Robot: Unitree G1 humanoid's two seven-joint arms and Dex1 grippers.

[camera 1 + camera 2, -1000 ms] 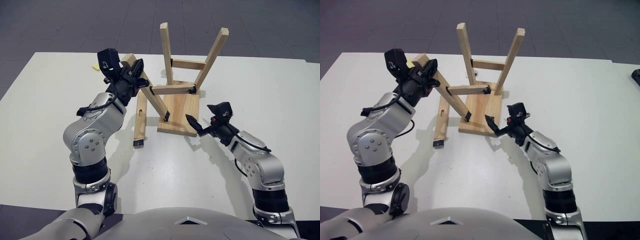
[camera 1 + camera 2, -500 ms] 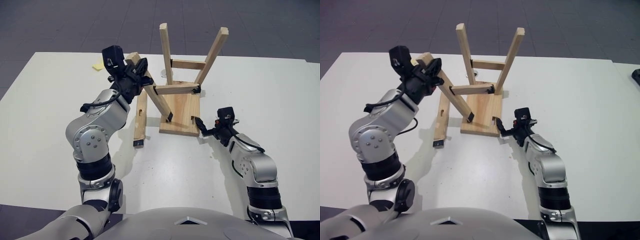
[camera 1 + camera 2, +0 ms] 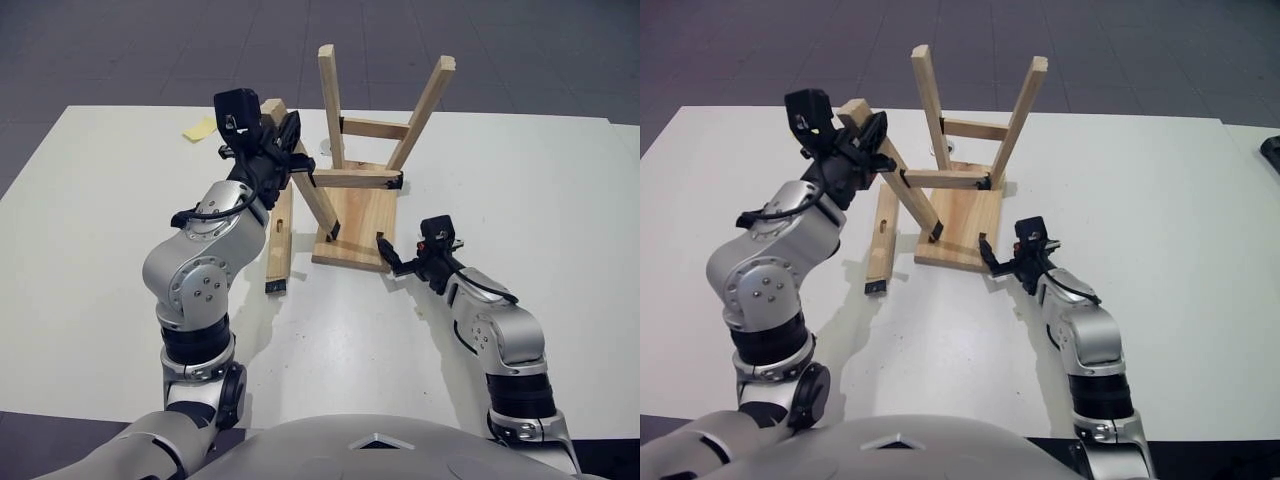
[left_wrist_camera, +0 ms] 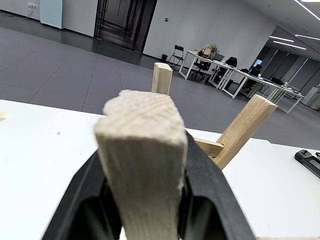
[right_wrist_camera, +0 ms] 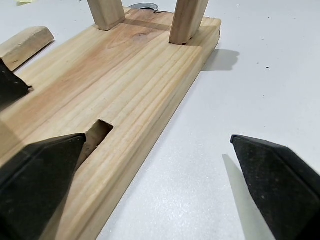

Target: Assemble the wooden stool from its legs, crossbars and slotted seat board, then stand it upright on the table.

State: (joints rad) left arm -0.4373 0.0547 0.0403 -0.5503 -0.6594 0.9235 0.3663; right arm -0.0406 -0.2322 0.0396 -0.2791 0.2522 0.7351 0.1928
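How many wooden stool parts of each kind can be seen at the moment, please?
Legs: 4 (two upright legs, tilted leg in the left claw, loose leg lying flat)
Crossbars: 2
Slotted seat board: 1
Total: 7

I see the seat board (image 3: pixel 358 225) flat on the counter (image 3: pixel 120 220) mid-frame, two legs (image 3: pixel 330 90) upright at its far edge, a crossbar (image 3: pixel 375 128) between them. A third leg (image 3: pixel 318 203) leans tilted, tied in by a second crossbar (image 3: pixel 350 179); a fourth leg (image 3: pixel 281 245) lies flat left of the board.
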